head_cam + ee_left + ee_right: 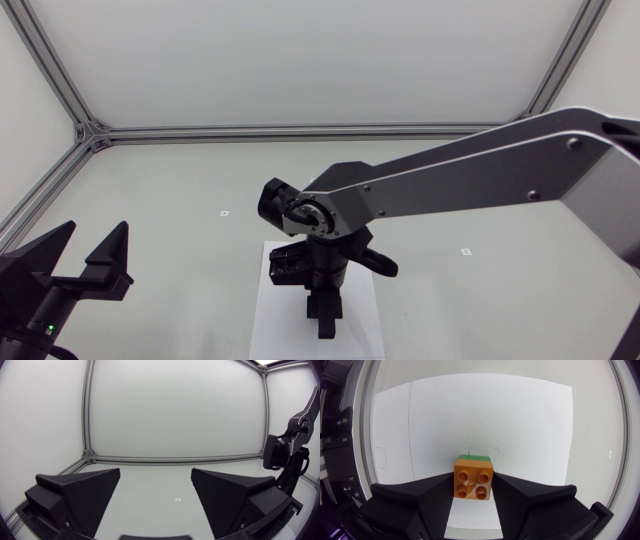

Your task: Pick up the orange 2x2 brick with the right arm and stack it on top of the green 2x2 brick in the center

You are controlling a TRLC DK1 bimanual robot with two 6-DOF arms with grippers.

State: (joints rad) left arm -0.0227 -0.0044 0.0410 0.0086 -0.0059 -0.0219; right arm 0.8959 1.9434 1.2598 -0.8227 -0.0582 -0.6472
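The right gripper (473,485) is closed narrowly on the orange 2x2 brick (473,479), one black finger against each side face and the four studs facing the wrist camera. The orange brick sits directly over the green 2x2 brick (475,456). Only a thin strip of green shows past its far edge, so I cannot tell whether the two are pressed together or only resting. That strip marks the main risk: if the orange brick is set slightly toward the gripper's side of the green one, the studs will not seat, and pushing down could tilt it or slide the green brick across the white sheet (530,430) it stands on. Letting go before the bricks lock would leave the orange one loose, and a finger dragging as it opens could knock it off. Lifting away with the fingers closed could also carry both bricks up together. In the head view the right arm (470,175) covers the green brick completely, so that view cannot confirm the alignment. The left gripper (92,252) rests well apart from the green brick on the robot's left, fingers spread wide and empty, and poses no threat to the stack.
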